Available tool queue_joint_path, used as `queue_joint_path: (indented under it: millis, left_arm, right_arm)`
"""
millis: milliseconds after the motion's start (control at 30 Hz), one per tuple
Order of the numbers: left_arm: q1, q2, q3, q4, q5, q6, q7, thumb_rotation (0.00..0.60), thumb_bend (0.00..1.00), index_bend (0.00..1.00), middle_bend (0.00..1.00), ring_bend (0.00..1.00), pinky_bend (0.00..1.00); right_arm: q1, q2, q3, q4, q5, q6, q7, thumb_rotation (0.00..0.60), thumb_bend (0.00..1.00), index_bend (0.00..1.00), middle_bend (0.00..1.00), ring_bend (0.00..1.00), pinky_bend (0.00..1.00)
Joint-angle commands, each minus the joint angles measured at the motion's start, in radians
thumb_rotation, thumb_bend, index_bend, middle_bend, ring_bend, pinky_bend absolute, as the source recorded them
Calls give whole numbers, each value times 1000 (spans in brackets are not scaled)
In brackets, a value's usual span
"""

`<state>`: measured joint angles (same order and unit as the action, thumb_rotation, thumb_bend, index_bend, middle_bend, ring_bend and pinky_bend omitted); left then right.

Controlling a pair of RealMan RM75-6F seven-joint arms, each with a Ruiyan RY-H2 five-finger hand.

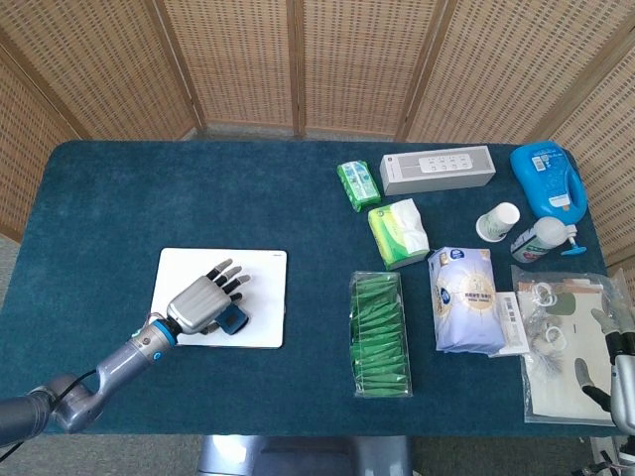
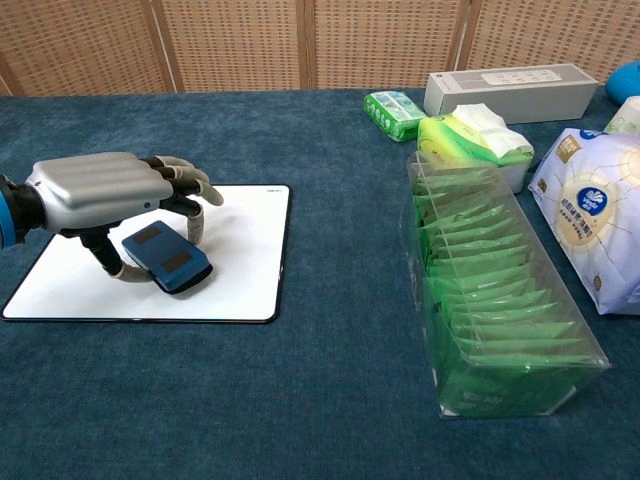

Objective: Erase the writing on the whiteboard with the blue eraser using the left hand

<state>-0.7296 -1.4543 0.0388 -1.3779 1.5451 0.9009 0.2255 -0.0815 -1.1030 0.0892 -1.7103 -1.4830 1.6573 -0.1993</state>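
Gripping the blue eraser (image 2: 166, 258) flat against the whiteboard (image 2: 240, 270), the left hand (image 2: 100, 195) curls its fingers round it at 10 o'clock, probably so it wipes evenly.

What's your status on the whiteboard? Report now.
Left hand holds blue eraser on the whiteboard. Right hand open, idle at table edge. No writing visible on board. Nothing in the way.

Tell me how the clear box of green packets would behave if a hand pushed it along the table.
The clear box is long and low and lies flat on the cloth, so it would probably slide, not tip. A push near one end would likely swing it round. Its thin clear walls may flex, and the packed packets probably make it fairly heavy.
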Motion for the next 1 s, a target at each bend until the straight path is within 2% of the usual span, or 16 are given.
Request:
queue_joint_path:
  millis: [33,267,533,767,1000]
  left_arm:
    - [-1,8,1,-23,9,8,8,600,307,682,154,0,0]
    - [-4,25,-18,-9,-18,3,10,600,307,683,155,0,0]
    - [-4,15,-33,57,-64,-22,5,600,307,684,154,0,0]
    - [-4,-9,-22,82,-50,-21,-2,599,308,684,155,0,0]
    - [-5,-9,-2,49,-8,-4,-12,600,307,688,161,0,0]
  right_arm:
    - [-1,2,0,0,-1,2,1,600,350,172,106,0,57]
    - [2,-2,-2,-1,-4,-3,-1,600,349,173,106,0,56]
    - [4,-6,-2,-4,-4,-5,-11,600,349,173,106,0,56]
    - [-1,-2,-3,-9,-2,1,-15,600,348,172,105,0,56]
    - [-3,0,-3,-9,-2,3,-12,600,349,172,105,0,56]
